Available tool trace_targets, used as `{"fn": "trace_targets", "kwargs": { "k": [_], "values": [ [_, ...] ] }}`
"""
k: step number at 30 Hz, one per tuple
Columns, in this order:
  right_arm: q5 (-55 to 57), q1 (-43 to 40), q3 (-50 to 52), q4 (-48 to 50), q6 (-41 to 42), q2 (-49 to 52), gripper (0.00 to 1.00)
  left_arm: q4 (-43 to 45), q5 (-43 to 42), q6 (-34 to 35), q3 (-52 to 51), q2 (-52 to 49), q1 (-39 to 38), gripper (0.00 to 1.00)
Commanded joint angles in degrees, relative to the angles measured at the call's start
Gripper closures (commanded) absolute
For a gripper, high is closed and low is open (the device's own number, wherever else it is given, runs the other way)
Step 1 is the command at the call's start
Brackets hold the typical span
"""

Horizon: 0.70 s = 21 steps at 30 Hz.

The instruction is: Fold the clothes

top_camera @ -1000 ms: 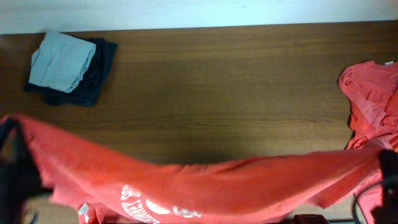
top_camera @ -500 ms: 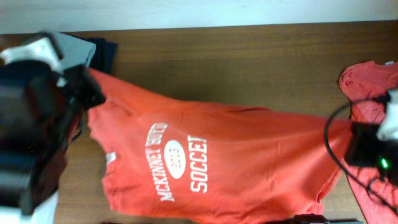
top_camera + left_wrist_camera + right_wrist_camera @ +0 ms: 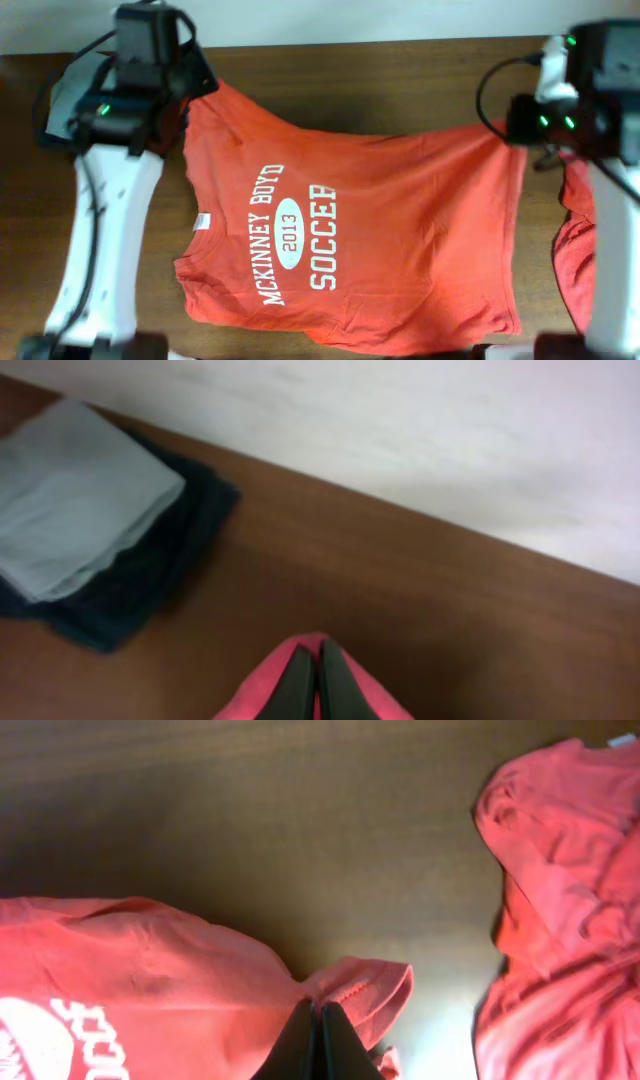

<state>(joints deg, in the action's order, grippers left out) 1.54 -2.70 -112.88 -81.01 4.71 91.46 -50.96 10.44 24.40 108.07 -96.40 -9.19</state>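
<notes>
Wooden table [image 3: 400, 90]: no containers were seen on it.
Printed T-shirt [image 3: 400, 240]: was spread print-up mid-table, gripped at both far corners; wrinkles could be set by an uneven release.
Second T-shirt [image 3: 570, 870]: was seen crumpled at the right; could be snagged.
Left gripper [image 3: 317, 680]: was pinched on fabric.
Right gripper [image 3: 320, 1040]: was pinched on a hem corner; little cloth was caught, so a slip was judged possible.

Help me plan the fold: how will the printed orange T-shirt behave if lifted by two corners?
Probably floppy: the T-shirt creases and bunches where the left gripper and right gripper pinch it. Likely light, since thin pinches seem to hold it.
</notes>
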Motion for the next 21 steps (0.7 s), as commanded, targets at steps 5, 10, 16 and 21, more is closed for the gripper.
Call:
{"fn": "trace_targets", "kwargs": {
  "k": [5, 10, 16, 21],
  "values": [
    [1.1, -1.5, 0.2, 10.6, -1.1, 13.7, 0.96, 10.8, -0.8, -0.9, -0.1, -11.3, 0.4, 1.0],
    [1.1, -3.3, 0.2, 18.8, -1.5, 21.4, 0.96, 17.5, -2.3, -0.9, -0.1, -18.4, 0.4, 1.0],
    [1.0, -5.2, 0.2, 29.6, -5.0, 29.5, 0.96, 29.9, -5.3, -3.8, -0.1, -27.3, 0.4, 1.0],
    [1.1, -6.1, 0.2, 37.8, -5.8, 36.2, 0.96, 39.6, -5.3, -3.9, -0.1, -34.1, 0.4, 1.0]
  ]
}}
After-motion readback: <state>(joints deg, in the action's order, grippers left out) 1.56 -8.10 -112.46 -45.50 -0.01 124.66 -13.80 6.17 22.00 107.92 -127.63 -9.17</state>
